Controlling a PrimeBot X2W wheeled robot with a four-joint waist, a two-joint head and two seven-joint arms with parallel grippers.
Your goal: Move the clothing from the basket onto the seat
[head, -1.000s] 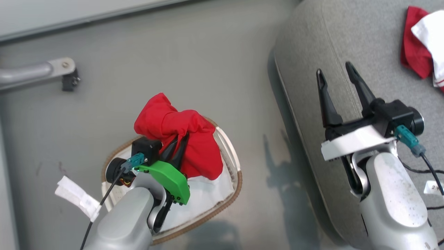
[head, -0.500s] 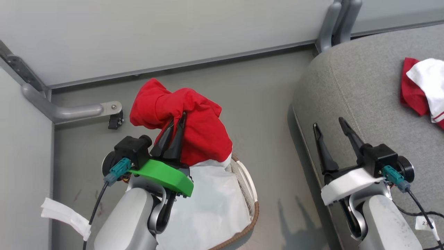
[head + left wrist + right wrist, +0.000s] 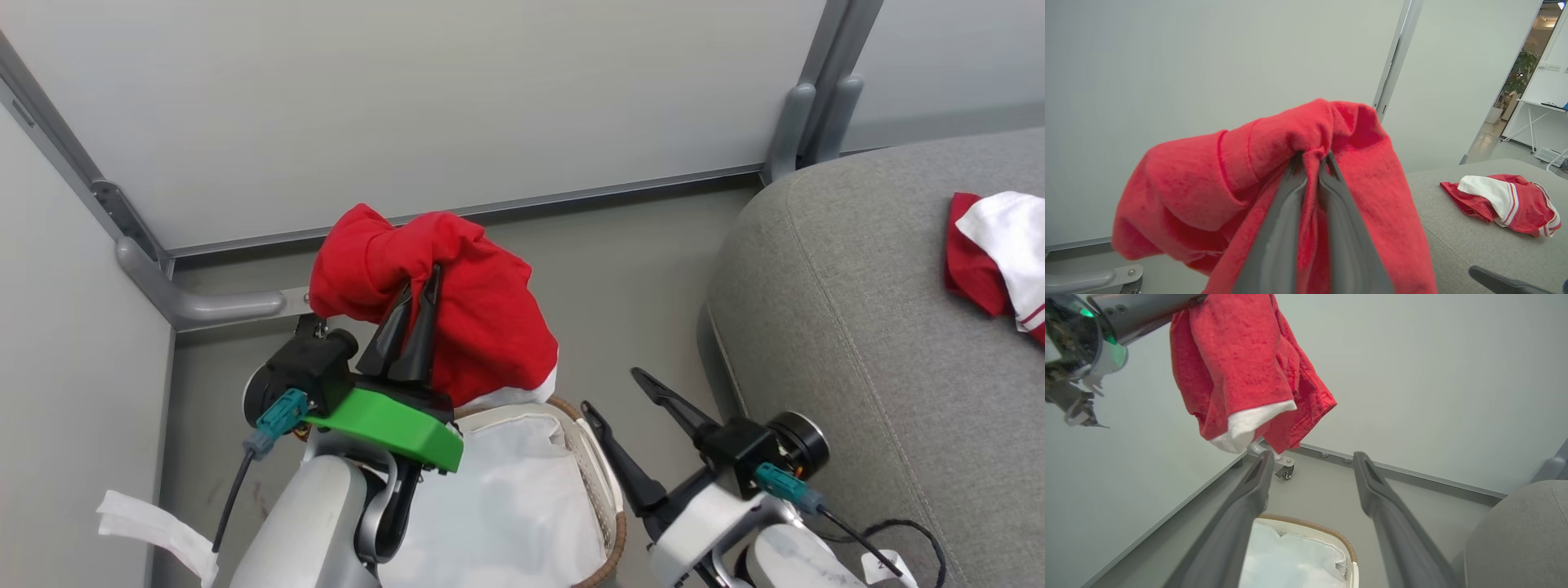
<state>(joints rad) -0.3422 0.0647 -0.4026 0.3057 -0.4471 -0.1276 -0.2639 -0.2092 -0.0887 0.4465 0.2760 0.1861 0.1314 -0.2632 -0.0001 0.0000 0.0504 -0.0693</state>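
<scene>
The left hand [image 3: 422,278] is up high above the basket [image 3: 602,482], squeezed tight on a red piece of clothing [image 3: 482,327] that hangs down from it. The right hand [image 3: 611,389] tips up by the basket's edge, fingers wide apart. Another red-and-white piece [image 3: 988,249] lies on the seat [image 3: 857,343].

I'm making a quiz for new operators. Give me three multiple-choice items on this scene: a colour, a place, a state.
1. The liner of the basket is: A white; B blue; C black.
2. The striped garment lies: A in the basket; B on the seat; C on the floor.
3. The left hand is: A open; B shut on the red garment; C resting on the seat.
Answers: A, the liner shows white; B, it rests on the seat; B, both fingers pinch the red garment.
</scene>
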